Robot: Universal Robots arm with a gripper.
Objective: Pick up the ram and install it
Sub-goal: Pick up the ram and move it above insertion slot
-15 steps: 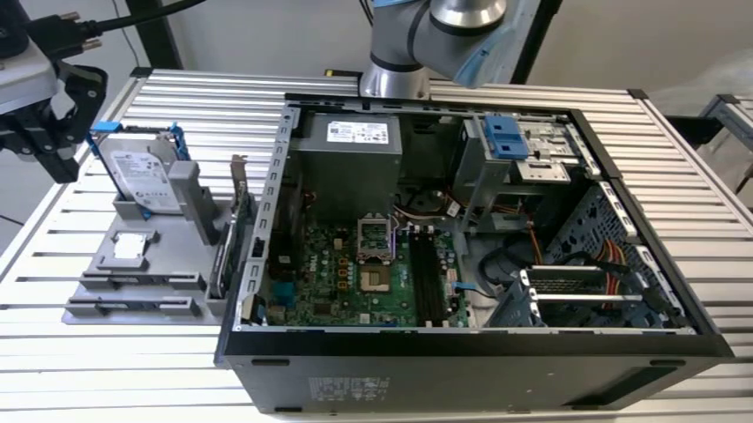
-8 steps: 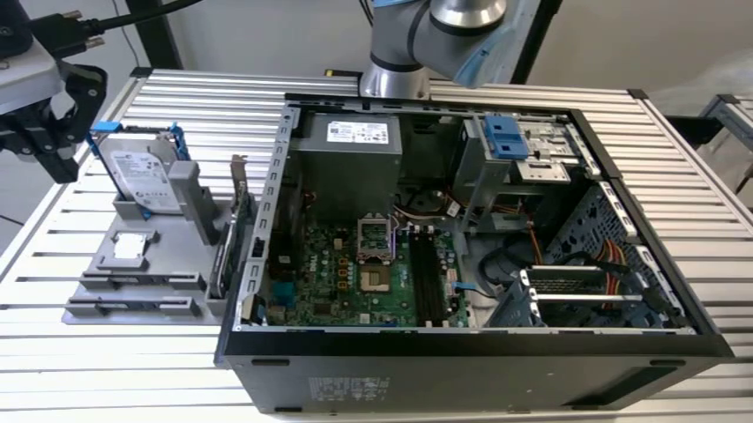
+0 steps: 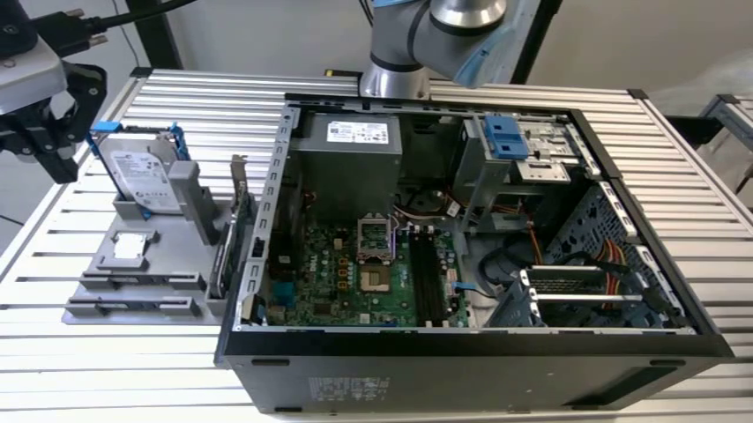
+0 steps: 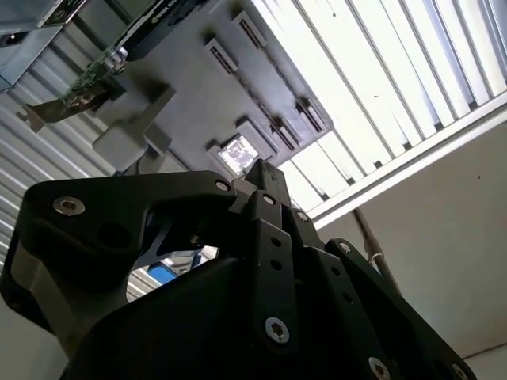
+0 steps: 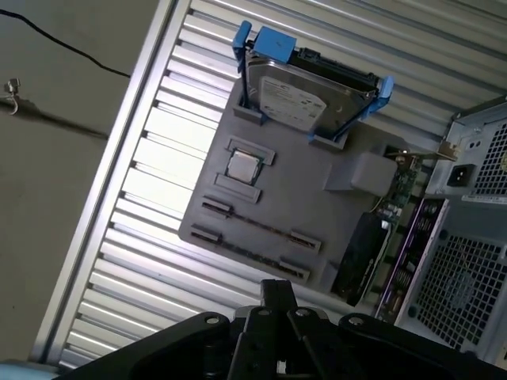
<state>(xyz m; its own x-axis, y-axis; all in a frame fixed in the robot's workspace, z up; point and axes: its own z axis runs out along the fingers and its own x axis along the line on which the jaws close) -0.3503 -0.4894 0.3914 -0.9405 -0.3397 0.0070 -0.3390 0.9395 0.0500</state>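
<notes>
One pincer (image 5: 277, 290) (closed tight, gripping nothing) hangs near the gray tray (image 5: 317, 207).

- Ribbed silver table (image 3: 671, 159), slats running side to side.
- Open black computer case (image 3: 471, 357), lying on its side on the table.
- Flat grey parts holder (image 3: 176, 260), resting just beside the case, toward the exterior view's left.

I count one hard drive (image 5: 305, 91), one computer case (image 3: 471, 348), one gray tray (image 5: 317, 206), one card (image 5: 360, 253), and, as it seems, two ram sticks (image 5: 261, 225).
</notes>
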